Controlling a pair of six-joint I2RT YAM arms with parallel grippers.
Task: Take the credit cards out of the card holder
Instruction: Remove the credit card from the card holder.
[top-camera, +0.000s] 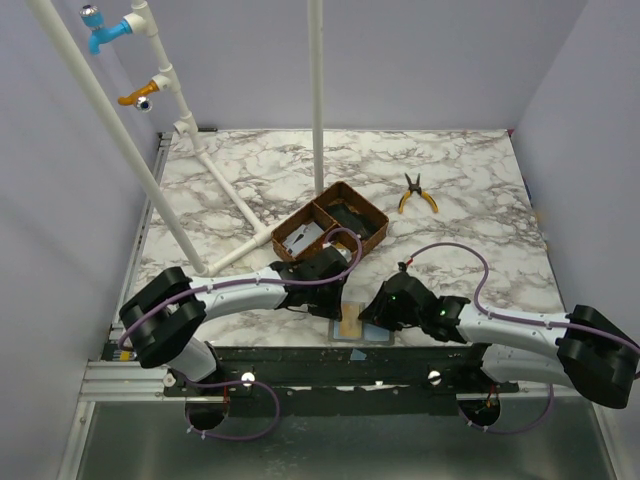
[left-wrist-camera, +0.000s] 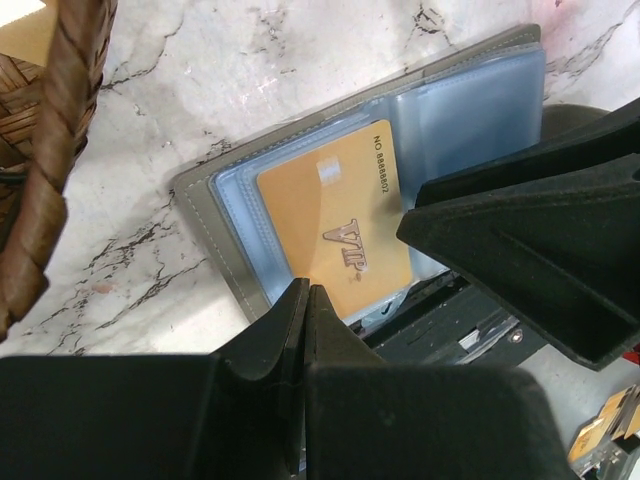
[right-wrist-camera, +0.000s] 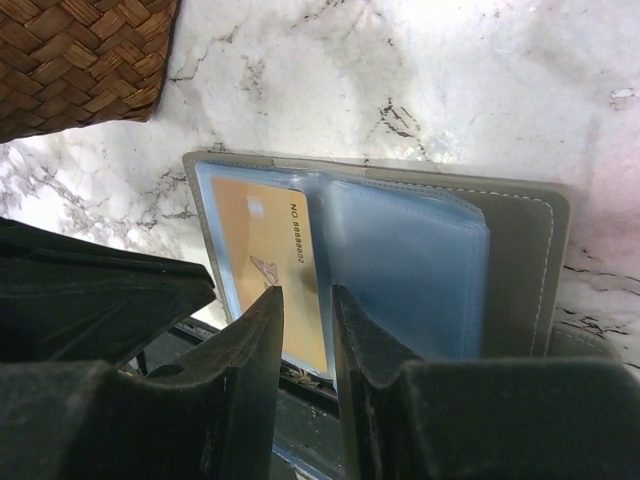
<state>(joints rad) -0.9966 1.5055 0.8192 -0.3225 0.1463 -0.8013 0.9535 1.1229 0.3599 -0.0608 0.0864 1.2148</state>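
Observation:
The grey card holder (top-camera: 365, 330) lies open at the table's near edge, its pale blue sleeves (right-wrist-camera: 410, 260) showing. A gold VIP credit card (left-wrist-camera: 335, 225) sits in the left sleeve, also seen in the right wrist view (right-wrist-camera: 262, 245). My left gripper (left-wrist-camera: 305, 292) is shut with nothing between its tips, which rest at the card's near corner by the holder's edge (left-wrist-camera: 200, 215). My right gripper (right-wrist-camera: 307, 292) is open, its jaws a narrow gap apart, straddling the card's inner edge just above it. Its dark fingers (left-wrist-camera: 500, 230) reach in from the right.
A brown woven tray (top-camera: 372, 212) stands just behind the holder, with pale flat cards (top-camera: 298, 238) in its left compartment. Yellow-handled pliers (top-camera: 417, 193) lie at the back right. White pipes (top-camera: 210, 170) rise at the left and middle. The table's front edge runs directly under the holder.

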